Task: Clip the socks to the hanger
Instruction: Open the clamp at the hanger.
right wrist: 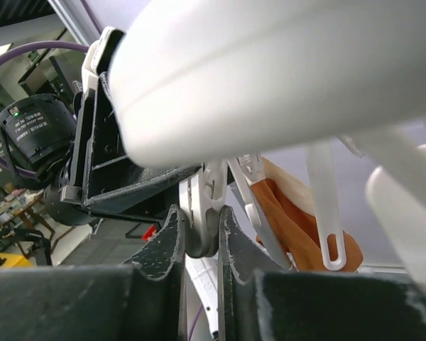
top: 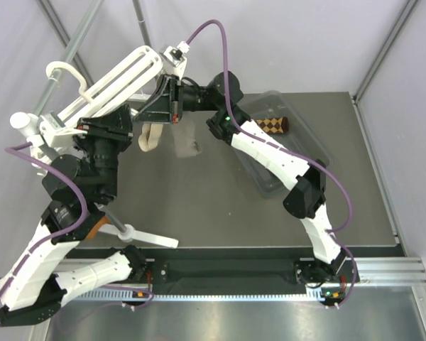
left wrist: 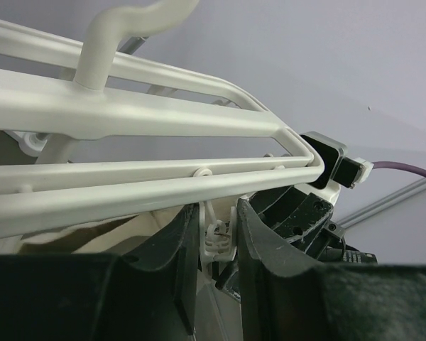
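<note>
The white hanger (top: pixel 121 74) hangs tilted at the upper left; its bars cross the left wrist view (left wrist: pixel 128 121). My left gripper (top: pixel 138 117) sits under its right end, jaws closed (left wrist: pixel 216 231) on a small white dangling clip (left wrist: pixel 220 238). My right gripper (top: pixel 158 101) meets it from the right, jaws shut (right wrist: pixel 201 231) on a white clip (right wrist: pixel 206 202). I cannot tell whether it is the same clip. One argyle sock (top: pixel 270 126) lies in the clear bin (top: pixel 298 167). The other argyle sock is out of view.
An orange-tan sock (right wrist: pixel 291 213) hangs from a clip beside my right gripper; a pale sock shows in the top view (top: pixel 151 136). A grey metal pole (top: pixel 78 42) holds the hanger's hook. A white rod (top: pixel 145 236) lies near the left arm.
</note>
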